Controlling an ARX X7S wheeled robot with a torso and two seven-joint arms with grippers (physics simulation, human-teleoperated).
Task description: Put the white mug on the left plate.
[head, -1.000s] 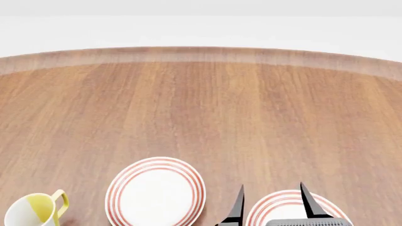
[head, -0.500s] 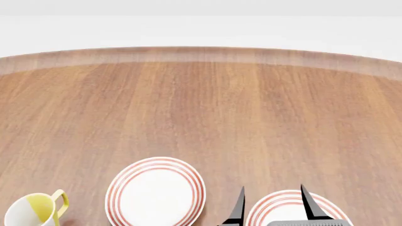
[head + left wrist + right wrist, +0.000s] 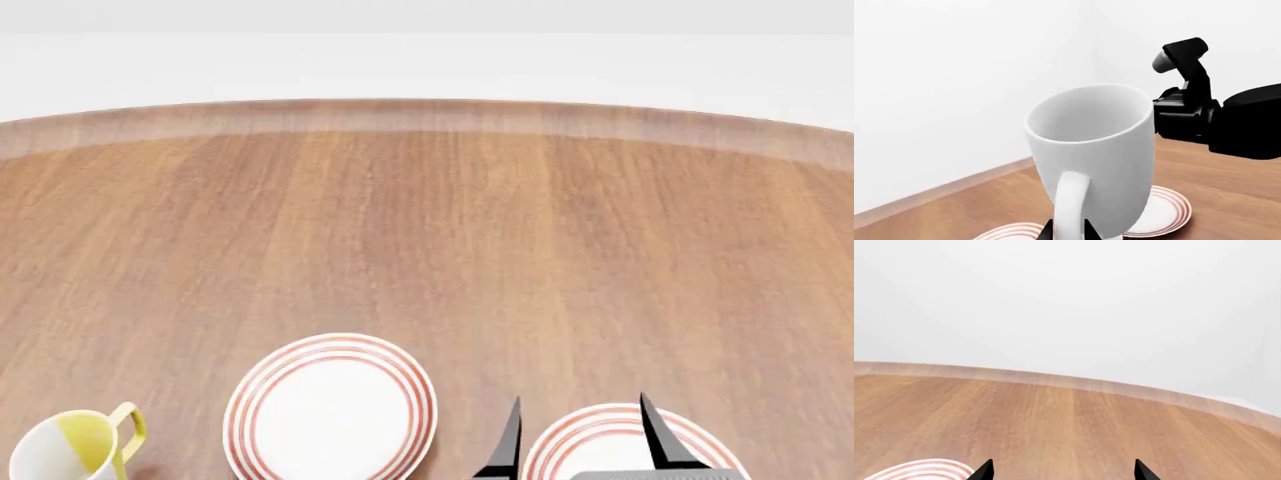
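Left wrist view: left end effector [image 3: 1069, 231] grips white mug [image 3: 1091, 155] handle.

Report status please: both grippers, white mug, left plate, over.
Left gripper shut on the white mug handle, mug lifted. Right gripper open, empty, above the right plate. Left plate bare. Yellow mug beside it, not blocking.

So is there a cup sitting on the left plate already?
No, in the head view the left plate is bare, and the yellow-handled cup stands beside it on the table.
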